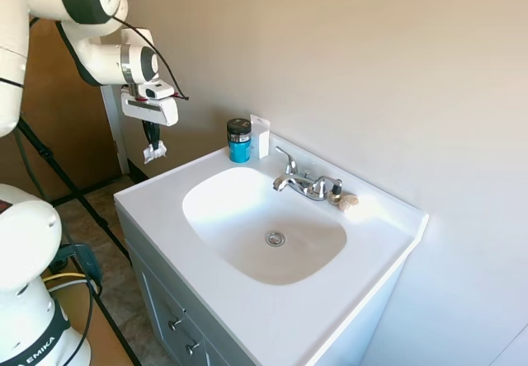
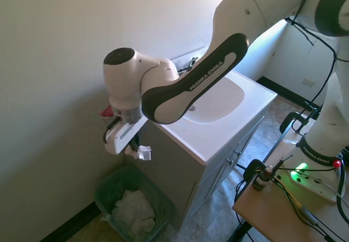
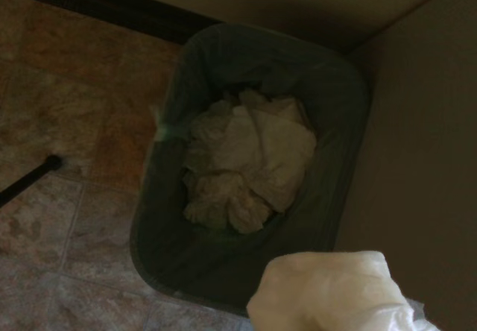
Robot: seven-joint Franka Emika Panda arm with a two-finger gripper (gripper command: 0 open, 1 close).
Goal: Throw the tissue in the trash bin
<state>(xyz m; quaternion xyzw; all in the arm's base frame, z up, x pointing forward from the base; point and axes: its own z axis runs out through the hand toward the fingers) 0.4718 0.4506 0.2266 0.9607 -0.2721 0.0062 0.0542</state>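
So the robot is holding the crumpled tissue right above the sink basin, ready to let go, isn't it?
Not quite. It does hold the tissue, but the gripper hangs beside the vanity, above the trash bin on the floor, not above the sink basin. The second exterior view shows this, and the wrist view looks straight down into the bin.

gripper [image 2: 137, 150]: hangs off the vanity's side, above the trash bin [image 2: 106, 190], pinching the tissue [image 2: 143, 153]
below gripper: open air down to the bin mouth, nothing between
trash bin: mouth open, crumpled paper [image 3: 250, 163] piled inside, below the rim
wall [image 2: 49, 89]: close on one side of the gripper
vanity cabinet side [image 2: 172, 171]: close on the other side, bin sits in the gap between
floor [image 3: 67, 122]: bare tile beside the bin
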